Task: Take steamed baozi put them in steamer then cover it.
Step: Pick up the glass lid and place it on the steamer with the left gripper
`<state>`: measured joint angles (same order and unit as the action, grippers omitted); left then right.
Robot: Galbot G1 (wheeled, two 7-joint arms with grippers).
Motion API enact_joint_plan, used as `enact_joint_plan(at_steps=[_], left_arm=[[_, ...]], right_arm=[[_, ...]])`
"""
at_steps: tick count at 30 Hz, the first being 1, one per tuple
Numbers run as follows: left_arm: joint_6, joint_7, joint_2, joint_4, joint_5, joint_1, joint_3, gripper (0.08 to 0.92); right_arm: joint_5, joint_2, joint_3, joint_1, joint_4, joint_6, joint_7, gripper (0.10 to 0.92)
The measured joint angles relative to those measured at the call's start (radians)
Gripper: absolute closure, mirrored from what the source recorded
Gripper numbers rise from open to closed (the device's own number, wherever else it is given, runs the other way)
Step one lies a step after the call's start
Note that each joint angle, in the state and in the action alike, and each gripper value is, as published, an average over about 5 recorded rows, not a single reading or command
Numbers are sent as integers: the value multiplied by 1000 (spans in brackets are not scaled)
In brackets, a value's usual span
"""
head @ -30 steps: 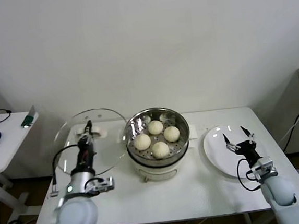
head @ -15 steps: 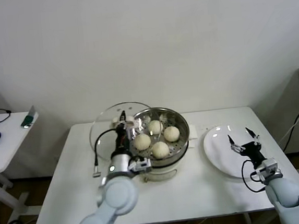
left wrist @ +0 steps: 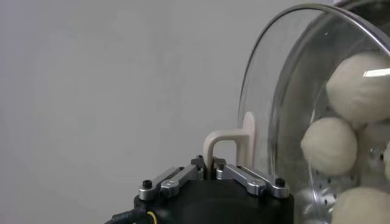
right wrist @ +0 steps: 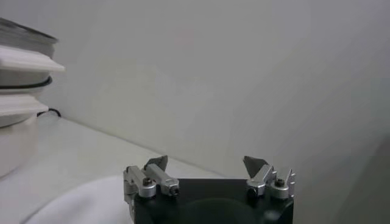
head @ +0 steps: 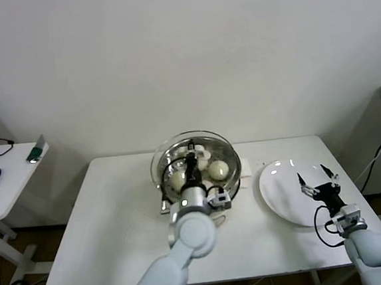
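Observation:
The steamer (head: pixel 228 154), a shiny steel basket on a white pot base, stands at the table's middle with cream-white baozi (head: pixel 218 170) inside. My left gripper (head: pixel 192 163) is shut on the white bar handle (left wrist: pixel 226 141) of the clear glass cover (head: pixel 170 144) and holds it over the steamer. Through the glass the left wrist view shows three baozi (left wrist: pixel 329 145). My right gripper (head: pixel 318 176) is open and empty above the white plate (head: pixel 280 187); its spread fingers (right wrist: pixel 156 164) show in the right wrist view.
The white plate lies on the table's right part with nothing on it. The steamer's white base (right wrist: pixel 18 100) shows in the right wrist view. A side table (head: pixel 7 182) with small items stands far left. A white wall runs behind the table.
My left gripper has carried the cover from the table's left side rightward to over the steamer. My right gripper has drifted slightly right and nearer over the plate, still open.

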<state>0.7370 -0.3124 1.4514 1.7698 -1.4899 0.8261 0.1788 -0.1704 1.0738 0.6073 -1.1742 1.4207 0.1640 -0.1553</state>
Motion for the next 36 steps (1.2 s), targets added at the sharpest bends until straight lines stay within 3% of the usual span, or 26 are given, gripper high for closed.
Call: enact_joint_plan(at_steps=[13, 36], left_arm=[[-1, 16, 76, -120, -17, -26, 9, 852], [0, 71, 89, -210, -7, -35, 2, 852]], right_arm=[[8, 6, 15, -2, -14, 9, -7, 203], [23, 15, 28, -2, -19, 18, -14, 203]])
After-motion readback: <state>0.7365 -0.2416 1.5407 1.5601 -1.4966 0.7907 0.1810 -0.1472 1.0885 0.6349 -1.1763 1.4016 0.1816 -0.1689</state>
